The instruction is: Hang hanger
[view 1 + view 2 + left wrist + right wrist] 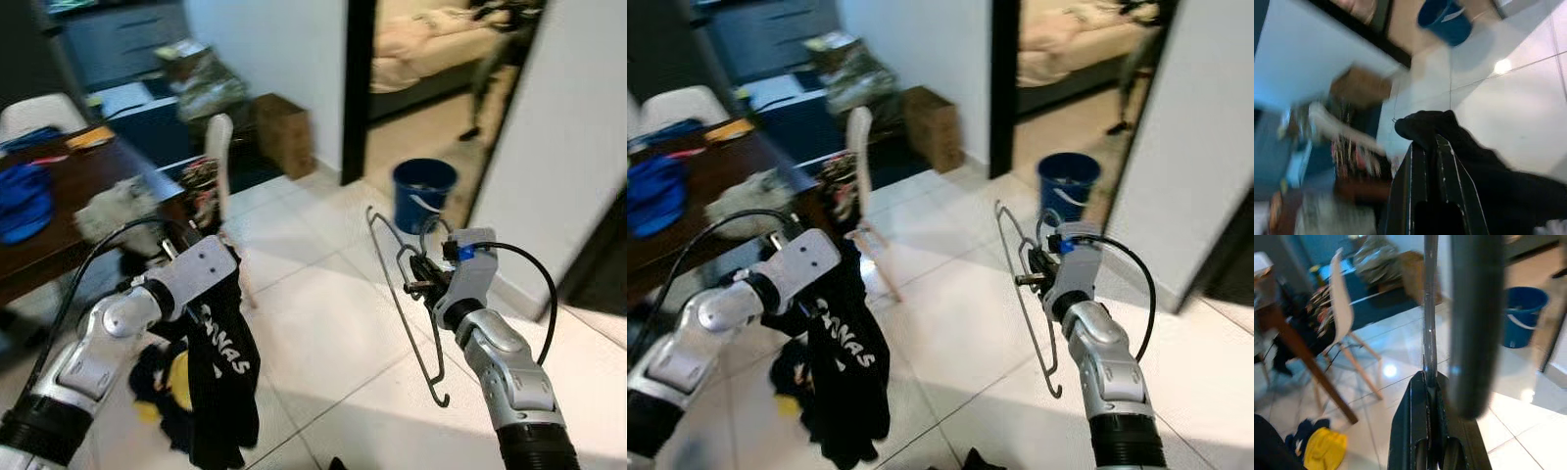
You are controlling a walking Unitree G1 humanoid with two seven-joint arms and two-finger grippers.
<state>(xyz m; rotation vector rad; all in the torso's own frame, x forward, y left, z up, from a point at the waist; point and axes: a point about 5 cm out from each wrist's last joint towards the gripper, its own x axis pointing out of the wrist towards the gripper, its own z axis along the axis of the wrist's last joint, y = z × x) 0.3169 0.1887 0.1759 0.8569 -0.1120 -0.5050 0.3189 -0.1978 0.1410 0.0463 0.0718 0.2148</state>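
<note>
Both grippers are loaded — my right gripper (419, 276) clamps the wire hanger (407, 304); left gripper (1431, 147) pinches the black shirt (223, 377); hanging remains.

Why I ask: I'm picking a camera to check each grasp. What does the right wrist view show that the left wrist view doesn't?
The right wrist view gives the right claw shut on the wire hanger, plus a yellow and blue heap of clothes on the floor. The left wrist view gives instead the left claw shut on a black garment draped over it. Shared by both: the blue bucket, the brown box and the white tiled floor.
</note>
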